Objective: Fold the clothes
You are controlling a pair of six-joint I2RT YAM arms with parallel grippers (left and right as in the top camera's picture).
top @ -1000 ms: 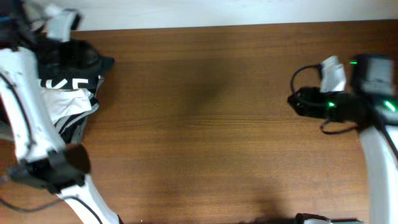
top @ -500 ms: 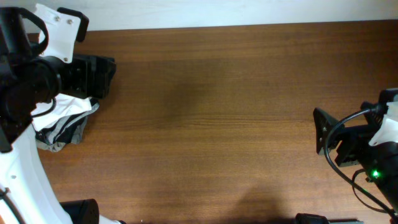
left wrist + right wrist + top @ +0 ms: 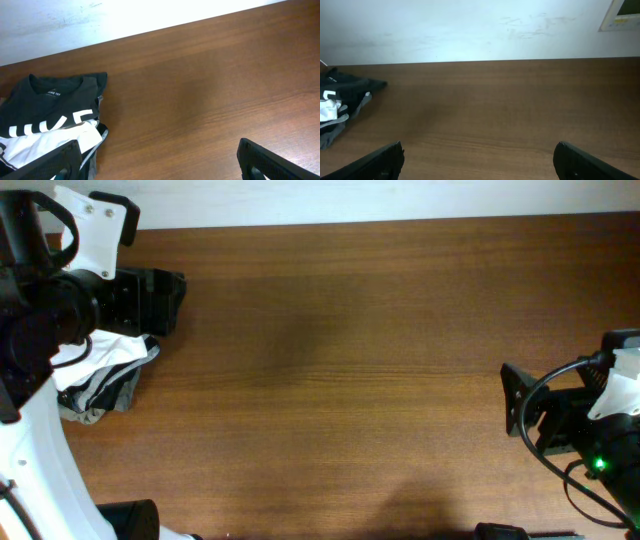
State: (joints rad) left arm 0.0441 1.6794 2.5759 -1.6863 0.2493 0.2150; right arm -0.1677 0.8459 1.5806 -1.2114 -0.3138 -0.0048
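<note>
Clothes (image 3: 105,370): a soft, crumpled heap at the far-left edge of the worktop (image 3: 350,380), partly hidden from overhead by the left arm (image 3: 40,310). The left wrist view resolves it into a black T-shirt (image 3: 55,95) with white lettering lying over a white garment (image 3: 45,140) with dark trim. The right wrist view shows the same heap well apart across the wood. The fabric looks light and limp, so it would likely sag and bunch when lifted. The black shirt's collar or its shoulder seams appear the soundest places to pinch, since they let it hang open for spreading. The right arm (image 3: 600,430) stands at the near-right corner. The left gripper (image 3: 159,150) is spread wide, its fingers (image 3: 55,162) released and holding nothing. The right gripper (image 3: 478,150) is likewise parted, fingers (image 3: 585,160) empty. Compared with one second ago, the left arm has swung up over the far-left corner and now covers more of the heap. The right arm has risen and shifted from the far-right edge toward the near side.
</note>
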